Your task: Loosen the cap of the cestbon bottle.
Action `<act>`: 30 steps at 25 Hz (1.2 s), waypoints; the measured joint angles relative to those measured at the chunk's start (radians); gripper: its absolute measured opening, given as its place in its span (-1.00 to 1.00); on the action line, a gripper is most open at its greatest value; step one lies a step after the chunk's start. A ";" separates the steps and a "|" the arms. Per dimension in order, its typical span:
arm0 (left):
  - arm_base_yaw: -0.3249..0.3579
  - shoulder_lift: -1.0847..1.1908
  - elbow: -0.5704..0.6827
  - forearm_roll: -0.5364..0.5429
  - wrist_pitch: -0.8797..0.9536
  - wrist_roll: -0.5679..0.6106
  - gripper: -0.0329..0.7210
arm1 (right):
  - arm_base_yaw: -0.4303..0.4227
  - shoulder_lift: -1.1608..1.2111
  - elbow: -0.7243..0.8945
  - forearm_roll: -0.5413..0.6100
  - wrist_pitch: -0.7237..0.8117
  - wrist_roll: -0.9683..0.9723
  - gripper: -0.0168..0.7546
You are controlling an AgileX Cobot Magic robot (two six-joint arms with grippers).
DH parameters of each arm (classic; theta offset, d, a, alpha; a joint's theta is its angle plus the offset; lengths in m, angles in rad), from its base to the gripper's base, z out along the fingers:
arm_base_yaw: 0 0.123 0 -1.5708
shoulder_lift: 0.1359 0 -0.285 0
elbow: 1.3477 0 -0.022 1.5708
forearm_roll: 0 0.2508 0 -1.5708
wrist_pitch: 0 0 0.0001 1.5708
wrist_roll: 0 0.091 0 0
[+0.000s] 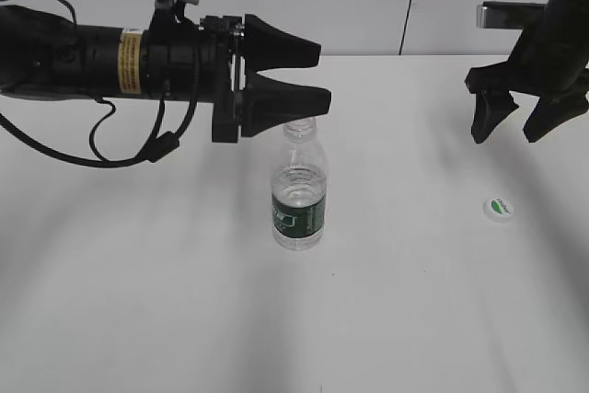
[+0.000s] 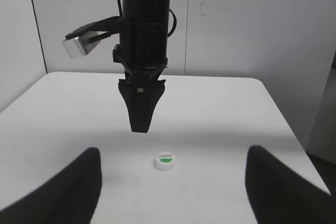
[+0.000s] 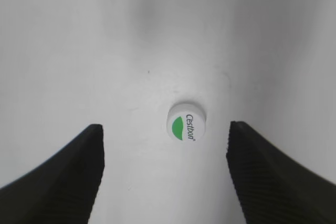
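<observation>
The cestbon bottle (image 1: 299,198) stands upright in the middle of the white table, its narrow neck bare. The cap (image 1: 499,210) lies apart on the table at the right, green mark up; it also shows in the left wrist view (image 2: 166,161) and the right wrist view (image 3: 186,121). My left gripper (image 1: 317,73) is open and empty, lying level just above and left of the bottle's neck. My right gripper (image 1: 517,123) is open and empty, pointing down above the cap. The bottle is out of view in both wrist views.
The white table (image 1: 138,301) spreads around the bottle. A pale wall stands behind its far edge (image 1: 414,54). In the left wrist view the right arm (image 2: 142,51) hangs down over the table beyond the cap.
</observation>
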State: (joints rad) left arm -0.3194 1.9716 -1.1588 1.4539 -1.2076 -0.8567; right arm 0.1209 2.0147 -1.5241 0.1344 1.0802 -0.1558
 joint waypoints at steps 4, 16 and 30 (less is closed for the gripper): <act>0.001 -0.062 0.000 -0.003 0.000 -0.061 0.36 | 0.000 0.000 -0.081 0.001 0.078 0.012 0.49; 0.040 -0.310 0.000 -0.018 0.795 -0.172 0.34 | 0.000 0.000 -0.249 0.004 0.129 0.048 0.49; 0.044 -0.323 0.001 -0.732 1.558 0.007 0.34 | 0.000 -0.010 -0.257 0.004 0.132 0.054 0.49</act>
State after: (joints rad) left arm -0.2752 1.6486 -1.1577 0.7223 0.3499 -0.8501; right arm 0.1209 2.0050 -1.7810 0.1380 1.2126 -0.1013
